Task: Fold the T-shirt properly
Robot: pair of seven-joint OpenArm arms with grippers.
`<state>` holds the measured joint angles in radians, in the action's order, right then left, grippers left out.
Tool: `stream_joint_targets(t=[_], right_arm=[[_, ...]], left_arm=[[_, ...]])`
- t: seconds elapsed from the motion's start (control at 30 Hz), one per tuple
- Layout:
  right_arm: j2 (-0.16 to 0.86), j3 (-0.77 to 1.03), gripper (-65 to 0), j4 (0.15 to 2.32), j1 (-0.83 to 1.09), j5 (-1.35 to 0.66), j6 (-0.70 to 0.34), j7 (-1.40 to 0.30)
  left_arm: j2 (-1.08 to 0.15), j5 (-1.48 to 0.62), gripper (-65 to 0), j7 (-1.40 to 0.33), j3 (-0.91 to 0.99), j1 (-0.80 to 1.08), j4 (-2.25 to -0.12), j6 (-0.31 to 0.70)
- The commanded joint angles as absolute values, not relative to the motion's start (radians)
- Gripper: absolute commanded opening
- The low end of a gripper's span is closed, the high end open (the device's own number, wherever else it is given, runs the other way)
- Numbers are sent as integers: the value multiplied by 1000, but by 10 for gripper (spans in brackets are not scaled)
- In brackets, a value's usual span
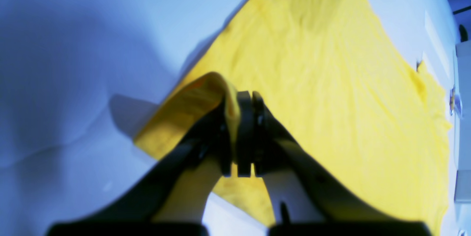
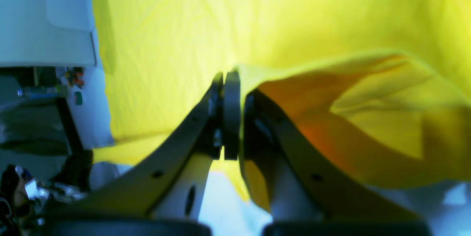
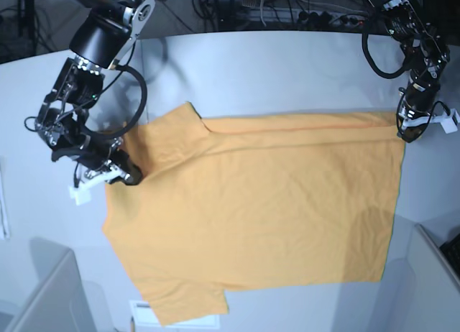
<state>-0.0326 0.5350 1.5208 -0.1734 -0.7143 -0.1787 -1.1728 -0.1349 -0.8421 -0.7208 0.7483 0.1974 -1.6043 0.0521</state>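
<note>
Gripping the T-shirt (image 3: 266,217) at two ends of its far long edge, with the cloth spread nearly flat across the pale counter (image 3: 273,66). Left pincer (image 1: 244,133) clenched on a bunched bit of hem at the bottom corner, seen in the base view at the right end (image 3: 411,127). Right pincer (image 2: 228,116) clenched likewise on fabric by the shoulder and sleeve, at the left end in the base view (image 3: 115,170), with a loose orange fold ballooning beside its jaws. Both grips raised well up; most of the shirt lying on the counter, near sleeve pointing toward the lower edge of the base view.

Judged as the start of a lengthwise fold: edge seized, not yet carried over. A long crease near the far edge hinting at a strip already turned, though hard to confirm.

Next move, by this reading: holding both ends at an even height, keeping the edge taut between them, then sweeping it toward the near side and laying it down parallel to the near edge. Calls for matched speed on both arms; thin soft cloth likely to sag in the middle or drag and wrinkle if one side leads. Worth tucking the bunched sleeve fabric flat before release.
</note>
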Motion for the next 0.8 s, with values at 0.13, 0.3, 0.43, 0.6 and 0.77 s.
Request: stream_joint_targets(t=[0.13, 0.3, 0.43, 0.6, 0.77], right_arm=[[-10, 533, -650, 1468, -242, -737, -182, -1130], [21, 532, -650, 1385, -278, -737, -182, -1113], [24, 530, -650, 1343, -289, -737, -182, -1066], [56, 424, -650, 1285, -306, -739, -182, -1003], [61, 392, -650, 1216, -326, -739, -182, -938]], left_arm=[[-165, -852, -650, -707, 751, 176, -1584, 58], [-166, -852, -650, -707, 751, 134, -1540, 58], [-182, -796, -650, -707, 750, 107, -1521, 59], [-182, -759, -650, -708, 736, 68, -1508, 59], [-200, -759, -650, -705, 679, 54, -1491, 59]])
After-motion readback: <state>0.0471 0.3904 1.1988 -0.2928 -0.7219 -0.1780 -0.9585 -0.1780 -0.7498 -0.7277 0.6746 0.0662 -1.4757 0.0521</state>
